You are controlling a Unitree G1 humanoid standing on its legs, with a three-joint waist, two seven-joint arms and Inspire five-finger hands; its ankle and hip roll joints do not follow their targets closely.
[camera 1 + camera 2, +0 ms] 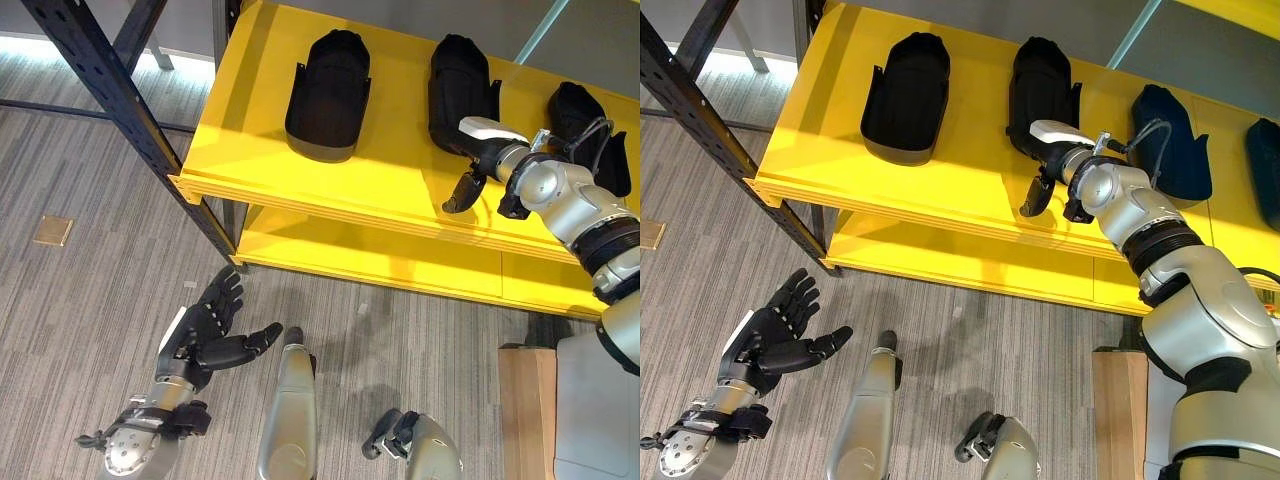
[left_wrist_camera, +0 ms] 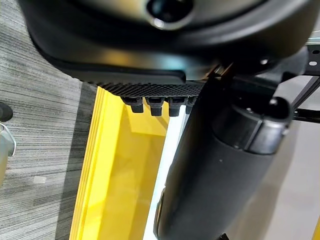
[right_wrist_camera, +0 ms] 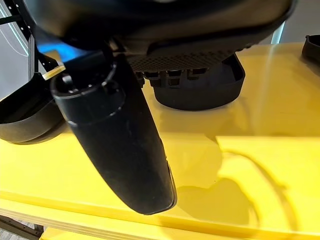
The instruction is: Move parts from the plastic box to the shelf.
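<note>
Four dark shell-shaped parts lie on the top board of the yellow shelf: a left part, a middle part, a right part and one farther right. My right hand hovers above the shelf at the near end of the middle part. Its fingers reach toward that part and its thumb sticks out straight over bare yellow board; nothing is gripped. High over the floor, my left hand is open and holds nothing, with its fingers spread.
A dark blue rack upright slants down to the shelf's left corner. A lower yellow board sits under the top one. A wooden edge and a pale box stand at the lower right. A brass floor plate lies at the left.
</note>
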